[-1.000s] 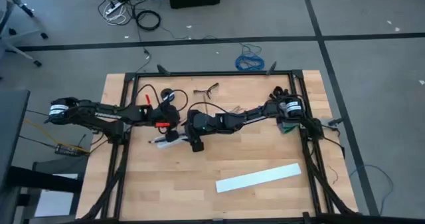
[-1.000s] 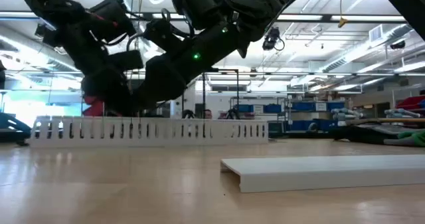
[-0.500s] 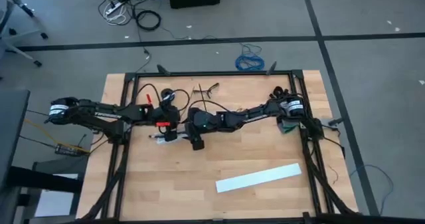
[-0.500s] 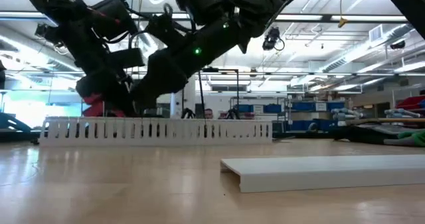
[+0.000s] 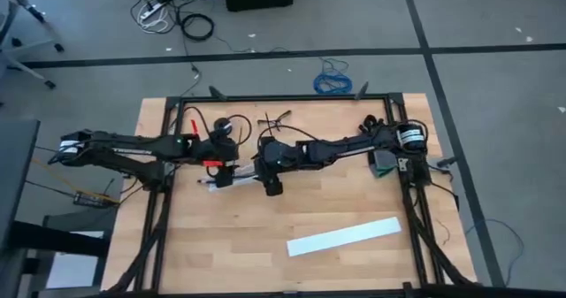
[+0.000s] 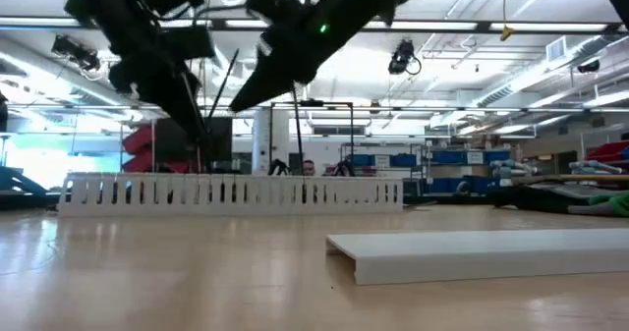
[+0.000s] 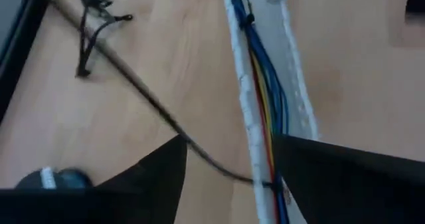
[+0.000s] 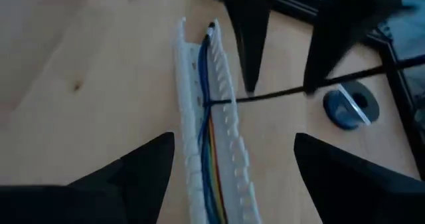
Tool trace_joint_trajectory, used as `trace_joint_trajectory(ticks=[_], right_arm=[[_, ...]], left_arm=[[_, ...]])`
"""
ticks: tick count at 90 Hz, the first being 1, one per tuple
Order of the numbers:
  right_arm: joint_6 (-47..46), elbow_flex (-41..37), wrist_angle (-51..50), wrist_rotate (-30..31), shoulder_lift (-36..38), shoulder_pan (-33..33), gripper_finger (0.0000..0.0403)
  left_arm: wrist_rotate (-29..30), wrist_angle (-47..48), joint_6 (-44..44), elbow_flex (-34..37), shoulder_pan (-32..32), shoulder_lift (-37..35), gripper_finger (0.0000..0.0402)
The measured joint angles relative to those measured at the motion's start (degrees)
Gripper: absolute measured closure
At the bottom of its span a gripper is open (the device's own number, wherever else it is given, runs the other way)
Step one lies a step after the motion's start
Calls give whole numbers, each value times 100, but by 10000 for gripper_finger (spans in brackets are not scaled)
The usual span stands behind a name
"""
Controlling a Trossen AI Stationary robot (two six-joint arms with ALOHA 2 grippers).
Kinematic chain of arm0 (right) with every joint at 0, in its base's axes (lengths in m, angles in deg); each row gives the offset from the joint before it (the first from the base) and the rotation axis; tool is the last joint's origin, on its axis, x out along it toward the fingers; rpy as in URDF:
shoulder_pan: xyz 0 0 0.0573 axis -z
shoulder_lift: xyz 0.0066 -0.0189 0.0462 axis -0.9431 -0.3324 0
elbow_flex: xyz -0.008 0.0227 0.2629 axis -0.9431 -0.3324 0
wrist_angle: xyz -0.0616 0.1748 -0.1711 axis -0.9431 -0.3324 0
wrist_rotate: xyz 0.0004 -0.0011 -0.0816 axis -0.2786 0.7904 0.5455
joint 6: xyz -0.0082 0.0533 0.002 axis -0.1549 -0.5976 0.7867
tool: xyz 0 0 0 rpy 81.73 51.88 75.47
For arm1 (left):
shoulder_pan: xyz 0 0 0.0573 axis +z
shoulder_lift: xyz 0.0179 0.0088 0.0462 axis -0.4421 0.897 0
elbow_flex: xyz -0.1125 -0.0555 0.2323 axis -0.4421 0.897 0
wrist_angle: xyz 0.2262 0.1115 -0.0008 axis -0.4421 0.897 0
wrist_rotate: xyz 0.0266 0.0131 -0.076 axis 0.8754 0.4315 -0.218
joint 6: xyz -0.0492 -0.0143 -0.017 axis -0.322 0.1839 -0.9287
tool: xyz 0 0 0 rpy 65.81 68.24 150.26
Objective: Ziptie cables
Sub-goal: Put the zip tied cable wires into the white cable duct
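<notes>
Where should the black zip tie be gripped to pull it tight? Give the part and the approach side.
Take the zip tie by its free tail, out past the white slotted duct, not the loop around the cables. Probably come from above, fingers astride it: it sticks out sideways from the duct as a thin strip. The open left gripper hangs over it.

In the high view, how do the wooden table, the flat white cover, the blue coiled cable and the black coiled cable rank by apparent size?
1. wooden table
2. flat white cover
3. blue coiled cable and black coiled cable: they look about alike, so not ranked.
</notes>
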Motion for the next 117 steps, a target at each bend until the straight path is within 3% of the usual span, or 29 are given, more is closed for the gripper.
trace_joint_trajectory(ticks=[12,24,39,49,61,72,88,117], right_arm=[[-418,-46,-993,194,441,-102,96],[-669,-416,-1403,427,917,-207,96],[-883,-1593,-1036,445,1635,-208,100],[-849,-2762,548,325,2019,-60,103],[-787,-3815,2574,-193,2155,208,103],[-820,-4195,3498,-430,2052,480,103],[-888,-4288,3617,-781,1771,859,102],[-756,-4360,3915,-820,1510,1017,105]], left_arm=[[456,705,-298,-52,-134,-431,177],[402,689,-536,30,-362,-1173,177],[-81,-1151,-319,771,-781,-2124,177],[-112,-2843,-76,1532,-837,-2321,177],[-88,-4484,27,2169,-613,-1975,177],[-157,-5426,52,2240,-315,-1332,177],[-629,-6156,-172,1875,111,10,176],[-1234,-7200,-2341,1348,941,1974,176]])
